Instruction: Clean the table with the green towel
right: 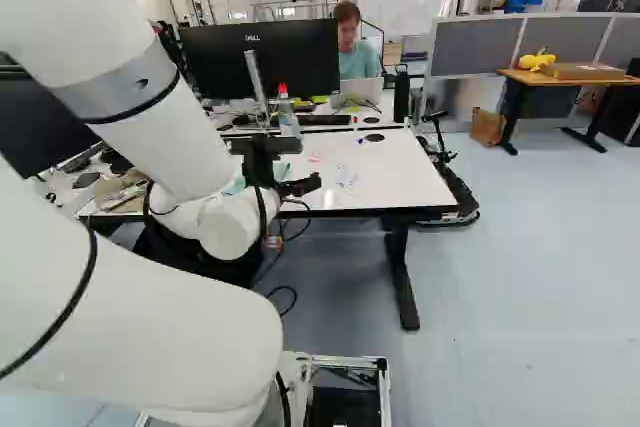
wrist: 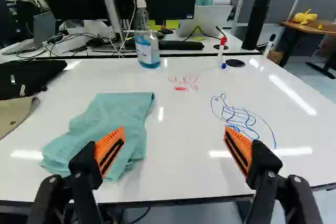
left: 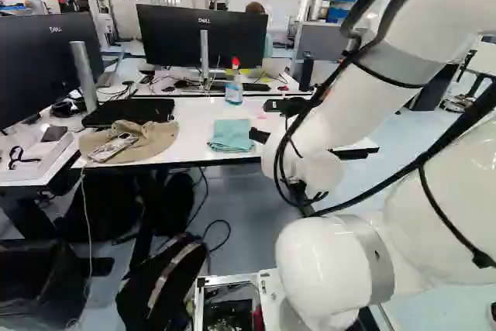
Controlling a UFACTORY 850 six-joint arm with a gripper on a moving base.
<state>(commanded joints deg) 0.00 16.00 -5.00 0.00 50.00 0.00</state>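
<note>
I have the gripper (wrist: 175, 148) empty, fingers wide apart, with the folded green towel (wrist: 107, 121) on the white table (wrist: 184, 179) ahead and to its left, slanting away rightward, so I'd judge a leftward shift comes before closing. Red marks (wrist: 184, 83) and blue scribble (wrist: 241, 120) lie right of the towel; beyond stand a spray bottle (wrist: 147, 51) and black monitors (left: 174, 35).

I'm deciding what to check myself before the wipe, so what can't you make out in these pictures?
Right base view: most of the green towel, behind the arm and gripper.
Wrist view: the tabletop under the towel, covered by it; most of the tan cap, cut off by the edge.
Left base view: what the item on the cap is, too small.
</note>
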